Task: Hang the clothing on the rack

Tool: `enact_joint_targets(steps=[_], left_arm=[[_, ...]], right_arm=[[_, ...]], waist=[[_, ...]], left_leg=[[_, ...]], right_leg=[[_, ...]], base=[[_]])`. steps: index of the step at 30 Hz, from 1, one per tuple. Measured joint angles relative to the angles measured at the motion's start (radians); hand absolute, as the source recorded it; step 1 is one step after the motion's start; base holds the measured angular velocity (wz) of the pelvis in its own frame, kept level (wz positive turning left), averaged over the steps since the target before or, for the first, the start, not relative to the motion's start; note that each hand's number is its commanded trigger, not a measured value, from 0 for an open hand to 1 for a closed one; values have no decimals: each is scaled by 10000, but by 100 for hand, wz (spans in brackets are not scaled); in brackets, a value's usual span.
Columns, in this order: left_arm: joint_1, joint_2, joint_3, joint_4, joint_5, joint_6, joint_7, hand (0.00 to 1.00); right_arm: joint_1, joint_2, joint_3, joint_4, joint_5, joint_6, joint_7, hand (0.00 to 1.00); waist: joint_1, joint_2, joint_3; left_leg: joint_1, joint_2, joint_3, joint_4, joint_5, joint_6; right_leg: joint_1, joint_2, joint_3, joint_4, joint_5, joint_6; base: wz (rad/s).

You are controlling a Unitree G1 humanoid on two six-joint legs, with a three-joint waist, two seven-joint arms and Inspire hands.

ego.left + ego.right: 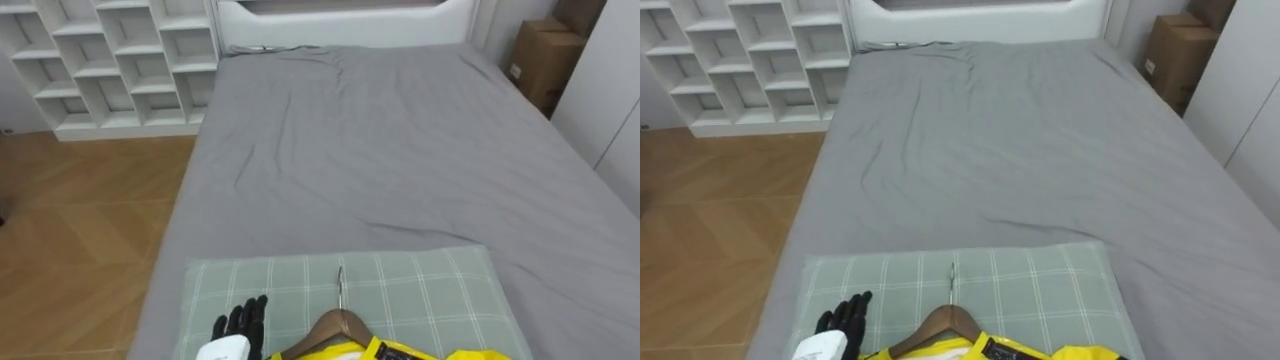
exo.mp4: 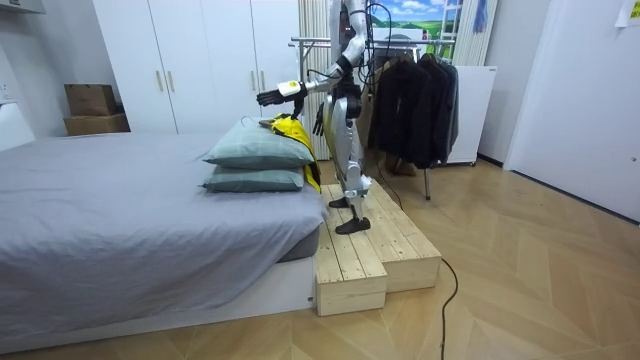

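Left hand (image 1: 240, 325), outstretched and empty, hovers over the pillow's (image 1: 430, 290) near-left corner. Looks like pickup: next, close round the wooden hanger (image 1: 332, 327) carrying the yellow garment (image 1: 400, 352).

A: What lies on the checked pillow (image 1: 430, 295)?
B: A wooden hanger (image 1: 332, 327) with a yellow garment (image 1: 405, 353) at its shoulders, its hook pointing up the grey bed (image 1: 400, 150).
A: And the left hand (image 1: 240, 328)?
B: Just beside the hanger, fingers straight.

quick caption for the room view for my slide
Robot on a wooden platform beside the bed, left hand open over stacked pillows that hold a yellow garment, clothes rack behind.
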Motion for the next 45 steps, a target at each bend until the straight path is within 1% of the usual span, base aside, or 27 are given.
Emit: enact_joint_targets(steps=[3,9,12,15,19,20,21,25,28,31,33,34,35,36,37,38,39,41,42,45], left_arm=[[-24,-6,-11,280,5,29,-77,0],[-65,-3,-11,448,6,35,-186,0],[-81,-20,-70,489,104,41,-241,0],[-87,-43,-233,624,117,39,-239,0],[-157,-61,-268,864,99,39,-238,0],[-189,-62,-268,870,97,39,-237,0],[-255,-64,-267,870,103,39,-237,0],[-421,-90,-260,937,320,39,-231,0],[-587,-100,-214,977,384,9,-175,0],[-1153,-103,-44,1326,393,-65,40,0],[-1816,-102,30,1810,379,-103,284,0],[-1983,-102,30,1975,371,-110,375,0],[-2323,-110,31,2303,331,-158,495,0],[-2769,-153,30,2809,293,-261,653,0],[-2987,-179,33,3050,275,-290,727,0],[-3332,-234,33,3459,236,-314,887,0],[-3558,-292,34,3763,81,-354,961,0],[-3825,-352,35,4208,-75,-400,1078,0],[-3957,-364,37,4427,-120,-400,1110,0],[-4122,-350,54,4577,-117,-397,1153,0]], right_arm=[[-7,16,75,2,4,-1,-94,0],[-68,16,226,16,-2,-1,-157,0],[-100,32,329,0,-37,-21,-373,0],[-103,32,367,-2,-29,-58,-449,0],[-119,31,395,21,-19,-135,-456,0],[-133,30,420,23,-18,-135,-466,0],[-177,30,450,42,-15,-134,-468,0],[-239,21,587,82,-20,-130,-462,0],[-335,9,697,152,-19,-135,-454,0],[-558,-2,794,221,-46,-128,-453,0],[-809,-1,954,299,-46,-120,-450,0],[-897,-1,1025,377,-48,-121,-450,0],[-1074,0,1160,524,-44,-112,-451,0],[-1239,4,1263,638,-40,-107,-459,0],[-1342,8,1361,702,-36,-104,-461,0],[-1553,39,1572,842,-41,-96,-463,0],[-1684,83,1642,864,-51,-49,-459,0],[-1865,102,1914,863,-109,9,-456,0],[-1931,103,1993,857,-181,19,-456,0],[-2047,89,2321,852,-387,50,-496,0]], waist=[[-50,7,15],[-63,-4,47],[-76,8,68],[-81,20,63],[-119,32,59],[-128,52,36],[-148,62,30],[-196,65,31],[-213,83,17],[-223,76,21],[-244,91,27],[-272,93,38],[-301,107,45],[-303,120,73],[-302,123,98],[-296,118,143],[-295,107,154],[-291,101,211],[-286,100,215],[-261,91,219]], left_leg=[[-9,0,4,1,0,0],[-13,-2,0,0,0,0],[-38,-5,3,-4,0,0],[-37,-6,-2,-9,0,0],[-59,-7,-10,-2,0,0],[-118,-6,-9,7,0,0],[-199,-7,-6,7,0,0],[-281,-6,31,10,9,5],[-451,-5,100,21,13,11],[-777,-3,155,36,93,35],[-1105,1,138,66,215,45],[-1160,1,139,66,230,47],[-1284,1,137,68,246,52],[-1397,1,129,64,276,54],[-1443,1,129,53,297,58],[-1515,0,129,20,365,59],[-1598,1,131,-9,405,54],[-1713,1,134,-20,421,49],[-1816,1,130,-22,436,47],[-2013,1,112,-34,442,48]], right_leg=[[-25,0,14,0,0,0],[-56,0,13,-5,0,0],[-38,1,0,-4,0,0],[-35,0,-1,-4,0,0],[-86,0,-1,-4,0,0],[-185,-1,0,1,0,0],[-247,-4,3,2,0,0],[-370,-4,34,9,0,0],[-580,-5,118,20,3,-5],[-977,-9,222,105,25,-29],[-1278,-16,248,228,69,-74],[-1324,-16,244,226,82,-77],[-1438,-17,234,241,87,-81],[-1571,-22,228,269,91,-83],[-1642,-29,228,302,92,-84],[-1743,-33,226,329,112,-99],[-1846,-32,234,331,122,-108],[-1978,-31,241,337,123,-109],[-2070,-31,236,339,123,-110],[-2280,-31,226,351,127,-114]], base=[[0],[0],[0],[0],[0],[0],[0],[-3],[-8],[-7],[0],[0],[0],[0],[0],[0],[0],[-2],[0],[0]])
